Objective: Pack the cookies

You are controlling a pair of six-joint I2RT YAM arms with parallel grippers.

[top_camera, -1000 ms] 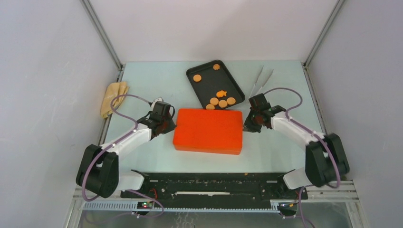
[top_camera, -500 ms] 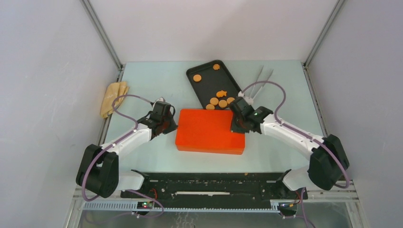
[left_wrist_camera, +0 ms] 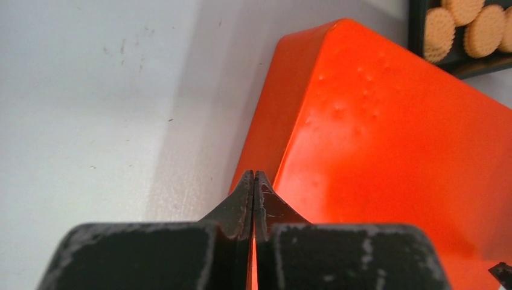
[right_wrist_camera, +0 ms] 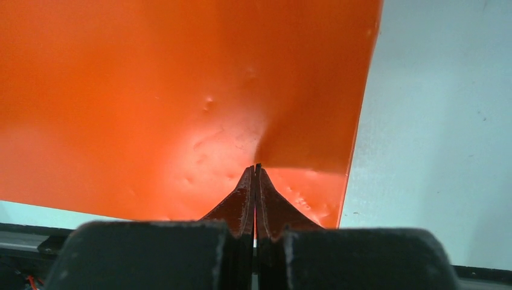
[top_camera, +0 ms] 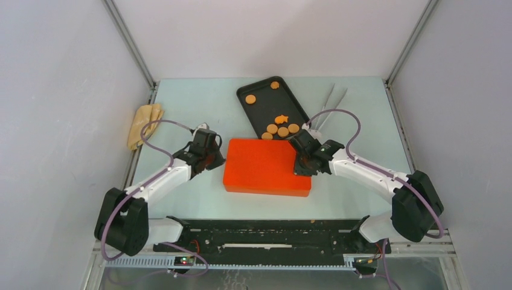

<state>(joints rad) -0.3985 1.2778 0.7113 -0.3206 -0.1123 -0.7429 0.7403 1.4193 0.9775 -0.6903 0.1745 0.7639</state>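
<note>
Several round orange-brown cookies and one fish-shaped cookie lie on a black tray; a few also show in the left wrist view. A closed orange box sits just in front of the tray. My left gripper is shut and empty, its tips at the box's left edge. My right gripper is shut and empty, its tips over the right part of the box's top. The box fills most of the right wrist view.
Metal tongs lie on the table right of the tray. A crumpled yellow cloth lies at the table's left edge. Enclosure walls stand on three sides. A black rail runs along the near edge.
My right gripper has moved left from beside the box's right end to over its top. The box has shifted slightly to the right. My left gripper stays at the box's left edge.
</note>
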